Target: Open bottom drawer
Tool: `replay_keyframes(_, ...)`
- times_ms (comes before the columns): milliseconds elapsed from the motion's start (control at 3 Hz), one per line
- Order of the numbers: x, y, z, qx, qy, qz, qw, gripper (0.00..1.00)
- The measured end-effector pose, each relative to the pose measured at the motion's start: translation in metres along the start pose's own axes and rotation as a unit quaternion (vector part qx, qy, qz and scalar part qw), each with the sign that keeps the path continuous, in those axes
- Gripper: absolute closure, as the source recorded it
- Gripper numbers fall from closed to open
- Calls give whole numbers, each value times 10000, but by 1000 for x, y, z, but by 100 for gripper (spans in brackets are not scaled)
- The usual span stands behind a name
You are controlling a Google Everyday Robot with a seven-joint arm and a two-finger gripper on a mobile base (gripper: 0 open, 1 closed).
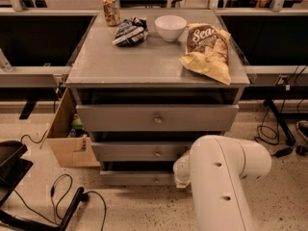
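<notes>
the middle of the view is being filled by a grey drawer unit (pixel 144 66), which is being seen from above and in front. its lower right corner is being covered by the white robot arm (pixel 226 177), which is being held low over the speckled floor. an open cardboard box (pixel 67 146) is being kept against the unit's left side. three drawer fronts are being shown, stacked: the top drawer (pixel 120 117), the middle drawer (pixel 127 151), and the bottom drawer (pixel 130 178), whose slim front is being seen at the foot of the unit, just above the floor, with a dark gap above it. on the top surface a yellow chip bag (pixel 209 52) is being laid at the right, a white bowl (pixel 170 27) at the back, a dark snack packet (pixel 130 32) just to its left, and a can (pixel 111 9) is being stood upright at the back left corner. the gripper (pixel 182 177) is being held at the bottom drawer's front, just right of its round knob (pixel 156 179); most of it is being hidden by the arm, so how far it is open, and whether anything is being held, cannot be told.
</notes>
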State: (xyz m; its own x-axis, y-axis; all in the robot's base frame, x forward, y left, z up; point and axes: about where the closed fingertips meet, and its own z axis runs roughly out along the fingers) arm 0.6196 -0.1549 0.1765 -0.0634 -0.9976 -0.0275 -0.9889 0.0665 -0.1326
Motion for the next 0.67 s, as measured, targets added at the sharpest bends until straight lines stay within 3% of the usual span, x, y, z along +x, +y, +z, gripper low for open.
replay_keyframes(333,-2,-3,-6,0,0,0,10000,88)
replay_keyframes(667,-4,-6,-8,0,1,0,10000,100)
